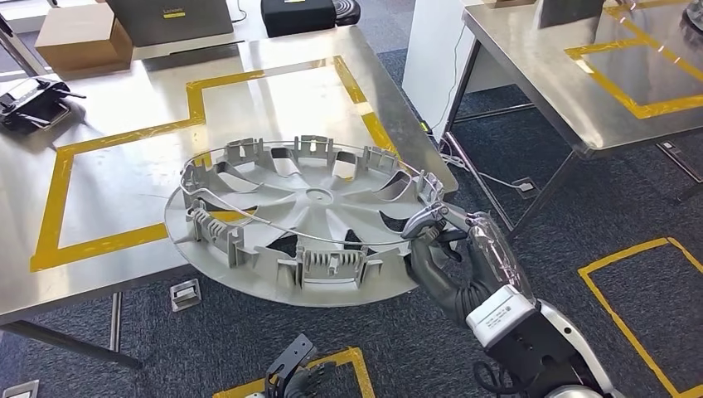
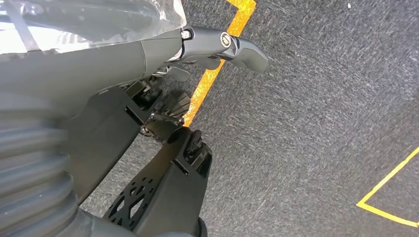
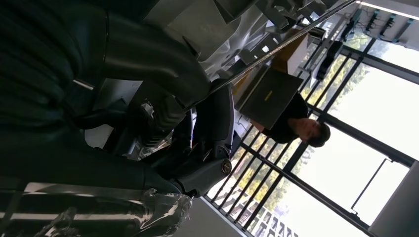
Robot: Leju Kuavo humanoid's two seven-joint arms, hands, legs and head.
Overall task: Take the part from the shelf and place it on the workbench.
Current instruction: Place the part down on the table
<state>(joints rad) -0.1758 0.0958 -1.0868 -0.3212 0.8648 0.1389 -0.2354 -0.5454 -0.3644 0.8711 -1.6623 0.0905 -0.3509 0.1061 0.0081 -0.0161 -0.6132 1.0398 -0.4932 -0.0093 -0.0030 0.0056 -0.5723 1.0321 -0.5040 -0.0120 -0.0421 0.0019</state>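
One large grey wheel cover [image 1: 298, 220] is what I have in play, lying inner side up with its ribbed clips and a thin wire ring around the top. It sits at the near edge of the steel desk [image 1: 108, 178], towards the near right corner; its far half is over the desktop and its near half overhangs the edge above the dark carpet [image 1: 580, 207]. I cannot tell whether it rests on the desk or is just above it. My right hand [image 1: 435, 240] grips the cover's rim on the side nearest the desk's right edge, fingers wrapped over and under the rim. In the right wrist view I see that hand [image 3: 163, 118] close up against the pale plastic, with the wire ring running across.

My left hand [image 1: 300, 375] hangs low over the carpet below the desk's near edge; in the left wrist view the hand [image 2: 197, 64] has nothing in it and its thumb sticks out.

Yellow tape [image 1: 124, 137] outlines a stepped area on the desktop. At the far left corner sits a cardboard box [image 1: 81, 35], and a black device [image 1: 31, 101] lies at the left edge.
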